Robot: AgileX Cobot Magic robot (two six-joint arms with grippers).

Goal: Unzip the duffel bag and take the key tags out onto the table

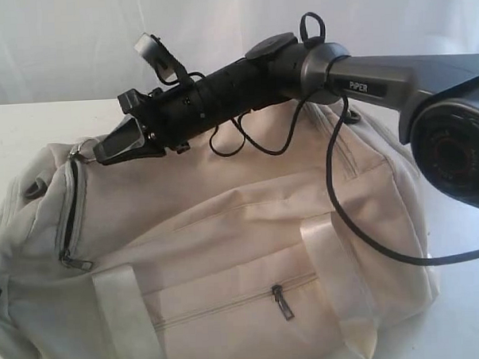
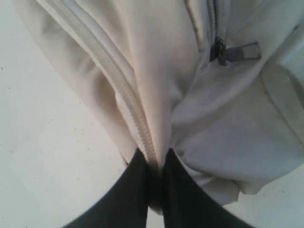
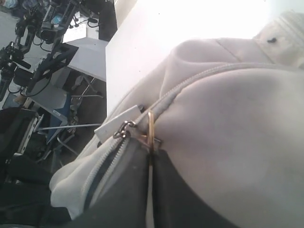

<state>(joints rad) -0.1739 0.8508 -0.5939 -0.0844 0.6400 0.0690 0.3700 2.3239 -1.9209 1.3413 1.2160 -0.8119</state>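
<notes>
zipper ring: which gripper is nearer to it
Right. The right gripper is shut on the ring; the left gripper pinches the bag elsewhere, with no ring in its view.

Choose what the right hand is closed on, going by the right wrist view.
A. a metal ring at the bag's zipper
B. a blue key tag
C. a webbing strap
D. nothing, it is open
A: the right hand has both fingers pressed together on the metal ring, which sits at the zipper of the duffel bag.
</notes>
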